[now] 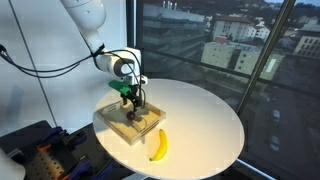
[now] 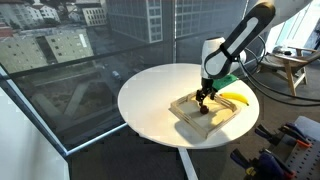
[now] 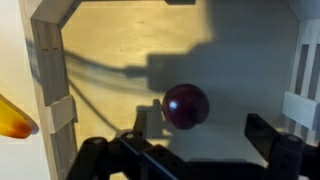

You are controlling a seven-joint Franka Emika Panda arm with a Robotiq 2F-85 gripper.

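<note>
My gripper point(image 3: 200, 132) hangs open low over a shallow wooden tray point(image 3: 48, 70). A dark red round fruit point(image 3: 186, 105) lies on the tray floor just beyond the gap between the jaws, nearer the left finger, and nothing is gripped. In both exterior views the gripper point(image 1: 133, 98) point(image 2: 205, 96) points straight down into the tray point(image 1: 118, 125) point(image 2: 188, 113) on the round white table point(image 1: 200, 120). The fruit is plainly visible below the fingers there.
A yellow banana point(image 1: 158, 146) point(image 2: 233, 98) lies on the table beside the tray; its tip point(image 3: 14, 120) shows at the left edge of the wrist view. Large windows stand behind the table. Equipment sits on the floor near the robot's base.
</note>
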